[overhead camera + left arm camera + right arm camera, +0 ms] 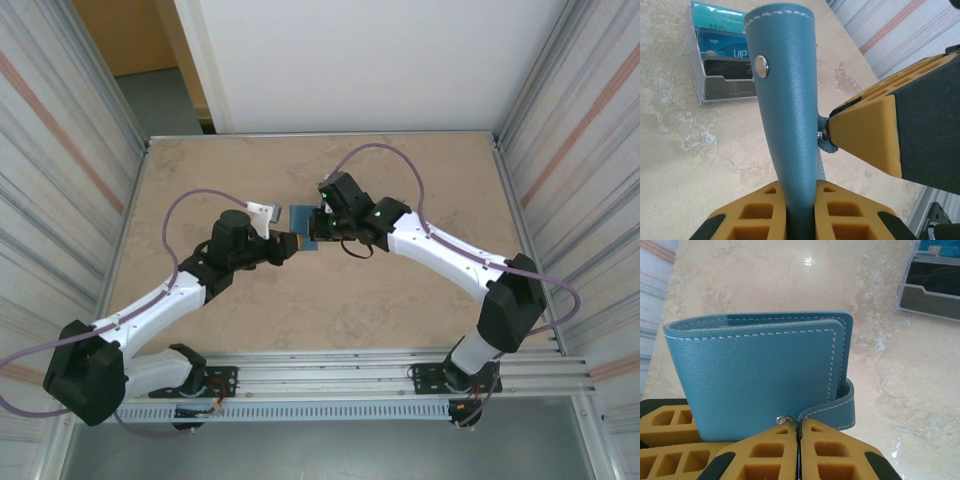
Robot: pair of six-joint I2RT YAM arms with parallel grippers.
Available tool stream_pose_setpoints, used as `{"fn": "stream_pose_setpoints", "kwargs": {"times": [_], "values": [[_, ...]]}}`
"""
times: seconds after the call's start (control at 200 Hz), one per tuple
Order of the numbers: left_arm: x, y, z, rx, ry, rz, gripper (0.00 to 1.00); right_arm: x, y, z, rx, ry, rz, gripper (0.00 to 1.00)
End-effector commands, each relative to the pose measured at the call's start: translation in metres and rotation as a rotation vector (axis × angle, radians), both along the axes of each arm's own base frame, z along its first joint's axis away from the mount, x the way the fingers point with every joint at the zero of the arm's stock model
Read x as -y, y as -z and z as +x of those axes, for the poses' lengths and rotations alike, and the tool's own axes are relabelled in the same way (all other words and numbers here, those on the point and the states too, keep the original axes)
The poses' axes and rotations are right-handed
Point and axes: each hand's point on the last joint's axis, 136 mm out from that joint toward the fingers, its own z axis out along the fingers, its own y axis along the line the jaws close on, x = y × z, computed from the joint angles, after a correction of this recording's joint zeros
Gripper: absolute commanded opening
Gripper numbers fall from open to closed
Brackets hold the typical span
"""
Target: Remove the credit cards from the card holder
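Observation:
The card holder [304, 226] is a closed slate-blue bifold with white stitching, held up off the table between the two arms. My left gripper [800, 216] is shut on its folded edge [785, 100], and its yellow fingers [665, 426] show behind the card holder [760, 365]. My right gripper [798, 432] is shut on the end of the closing strap [840, 405], right beside the metal snap [784, 419]. In the top view my left gripper [291, 242] and right gripper [320, 230] meet at the holder. The credit cards are hidden inside the closed holder.
A clear plastic tray [694, 75] stands on the table just beyond the card holder, with a teal card [720, 17], a blue card [725, 46] and a dark card [727, 67] standing in it. The same tray [932, 287] lies beyond my right gripper. Striped walls close in both sides of the marbled beige table [400, 300].

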Motion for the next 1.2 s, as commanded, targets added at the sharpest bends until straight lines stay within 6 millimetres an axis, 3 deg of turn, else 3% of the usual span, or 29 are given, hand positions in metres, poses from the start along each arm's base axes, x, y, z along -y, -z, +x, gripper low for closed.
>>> {"fn": "stream_pose_setpoints", "kwargs": {"times": [0.0, 0.256, 0.576, 0.702, 0.847, 1.062, 1.198], "values": [[0.004, -0.024, 0.002, 0.081, 0.004, -0.047, 0.00, 0.016, -0.006, 0.001, 0.021, 0.034, -0.011, 0.06], [0.002, -0.023, 0.001, 0.086, 0.005, -0.032, 0.00, 0.032, -0.017, 0.003, 0.074, 0.051, 0.003, 0.11], [0.006, -0.039, -0.012, 0.161, 0.105, 0.004, 0.00, 0.049, -0.044, -0.005, 0.208, 0.006, 0.107, 0.34], [0.009, -0.045, -0.018, 0.178, 0.156, 0.012, 0.00, 0.046, -0.063, -0.014, 0.274, -0.069, 0.193, 0.48], [0.015, -0.051, -0.025, 0.200, 0.220, 0.001, 0.00, 0.042, -0.079, -0.022, 0.308, -0.130, 0.227, 0.54], [0.018, -0.059, -0.027, 0.224, 0.261, -0.025, 0.00, 0.040, -0.081, -0.022, 0.300, -0.159, 0.232, 0.55], [0.015, -0.069, -0.025, 0.233, 0.261, -0.066, 0.00, 0.047, -0.076, -0.017, 0.288, -0.120, 0.209, 0.73]]}}
